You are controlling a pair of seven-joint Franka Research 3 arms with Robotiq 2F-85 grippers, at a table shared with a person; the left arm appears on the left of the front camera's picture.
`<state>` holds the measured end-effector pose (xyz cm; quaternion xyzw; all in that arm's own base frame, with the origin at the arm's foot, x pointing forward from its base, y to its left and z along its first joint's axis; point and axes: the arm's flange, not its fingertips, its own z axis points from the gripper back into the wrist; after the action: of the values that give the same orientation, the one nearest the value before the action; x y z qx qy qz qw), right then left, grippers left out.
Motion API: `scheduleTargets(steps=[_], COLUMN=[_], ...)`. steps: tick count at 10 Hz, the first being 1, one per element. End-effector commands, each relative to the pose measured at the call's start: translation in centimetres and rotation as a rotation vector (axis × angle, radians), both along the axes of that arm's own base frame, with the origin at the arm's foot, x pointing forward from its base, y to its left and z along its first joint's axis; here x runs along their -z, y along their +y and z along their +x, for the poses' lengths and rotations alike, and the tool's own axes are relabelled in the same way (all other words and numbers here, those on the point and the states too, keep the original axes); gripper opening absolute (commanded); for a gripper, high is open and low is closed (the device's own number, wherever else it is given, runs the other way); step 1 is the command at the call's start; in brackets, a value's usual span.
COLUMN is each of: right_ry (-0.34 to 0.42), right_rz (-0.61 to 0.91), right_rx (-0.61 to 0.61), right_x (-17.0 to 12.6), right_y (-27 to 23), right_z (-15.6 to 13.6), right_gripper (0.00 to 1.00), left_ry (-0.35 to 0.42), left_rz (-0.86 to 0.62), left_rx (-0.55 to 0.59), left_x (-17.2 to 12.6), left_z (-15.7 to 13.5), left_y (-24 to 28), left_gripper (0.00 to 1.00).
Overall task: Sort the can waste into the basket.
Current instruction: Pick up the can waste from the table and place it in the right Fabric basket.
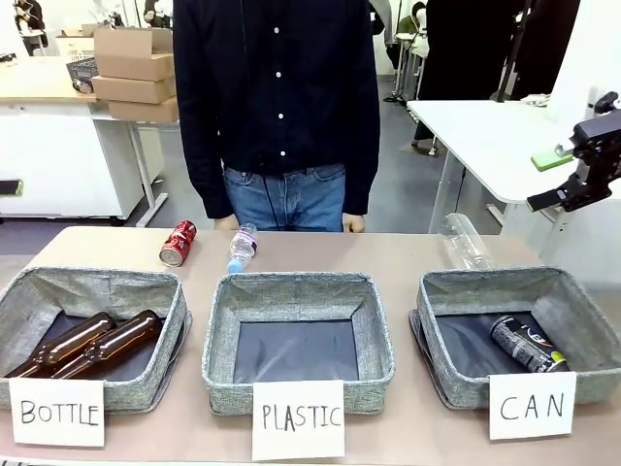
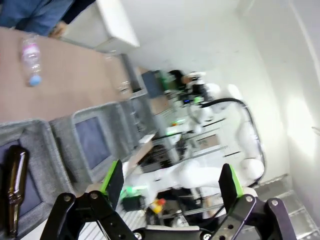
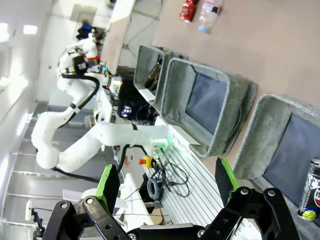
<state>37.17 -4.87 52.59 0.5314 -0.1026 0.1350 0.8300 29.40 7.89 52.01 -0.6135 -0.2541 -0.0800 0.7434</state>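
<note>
Black can (image 1: 527,345) lies on its side inside the CAN basket (image 1: 490,278). Red can (image 1: 178,243) lies out on the tabletop (image 1: 388,254), behind the BOTTLE basket (image 1: 92,282) — just beside a plastic bottle (image 1: 241,248). Left claw (image 2: 171,176) and right claw (image 3: 166,179) both spread wide, empty.

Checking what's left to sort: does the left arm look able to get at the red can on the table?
Probably yes. The red can lies on open table beyond the BOTTLE basket, apart from the plastic bottle, with nothing over it, and the left gripper is open and empty.
</note>
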Motion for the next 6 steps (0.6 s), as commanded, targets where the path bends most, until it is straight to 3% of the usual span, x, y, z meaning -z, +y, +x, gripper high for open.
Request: scheduleTargets(steps=[1,2,3,5,6], right_ry=[-0.027,-0.027,-0.027,-0.027,-0.027], right_rz=[-0.011,-0.011,-0.011,-0.011,-0.011], right_rx=[-0.008,-0.008,-0.008,-0.008,-0.008], right_x=[0.0,0.0,0.0,0.0,0.0], right_y=[-0.1,-0.1,-0.1,-0.1,-0.1], right_z=[0.0,0.0,0.0,0.0,0.0], right_gripper=[1.00,1.00,1.00,1.00,1.00], left_ry=[-0.031,-0.002,0.025,-0.033,0.004], left_rz=[0.344,0.556,0.673,0.871,0.952], left_rx=[-0.129,-0.203,-0.243,-0.486,-0.519], left_x=[-2.0,-3.0,-3.2,-1.4,-0.3], left_z=[1.5,4.2,7.6,13.4,15.6], left_y=[-3.4,-4.6,-5.7,-7.3,-7.8], left_gripper=[1.00,1.00,1.00,1.00,1.00])
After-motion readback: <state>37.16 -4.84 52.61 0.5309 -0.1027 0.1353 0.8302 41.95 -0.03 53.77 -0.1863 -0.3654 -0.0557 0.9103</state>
